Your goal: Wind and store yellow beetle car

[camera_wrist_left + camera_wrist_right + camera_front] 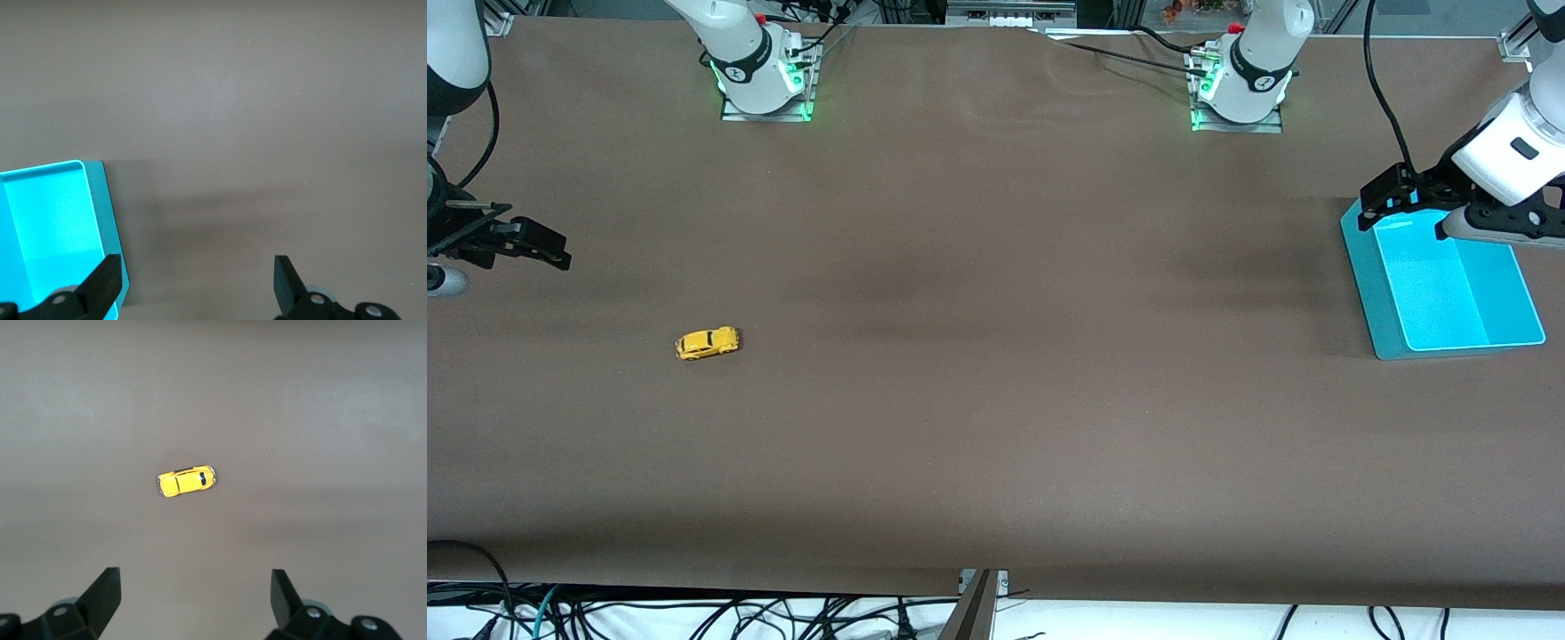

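The yellow beetle car [707,342] stands alone on the brown table toward the right arm's end. It also shows in the right wrist view [187,481], ahead of the fingers and apart from them. My right gripper [551,249] is open and empty, up in the air at the table's end, away from the car; in its wrist view [195,587] bare table lies between the fingers. My left gripper [1392,200] is open and empty over the far corner of the cyan bin [1369,284]. In its wrist view [198,273] one finger overlaps the bin's wall [110,220].
The bin is empty and stands at the left arm's end of the table. The two arm bases [765,80] [1240,89] stand along the far edge. Cables hang below the near edge [694,613].
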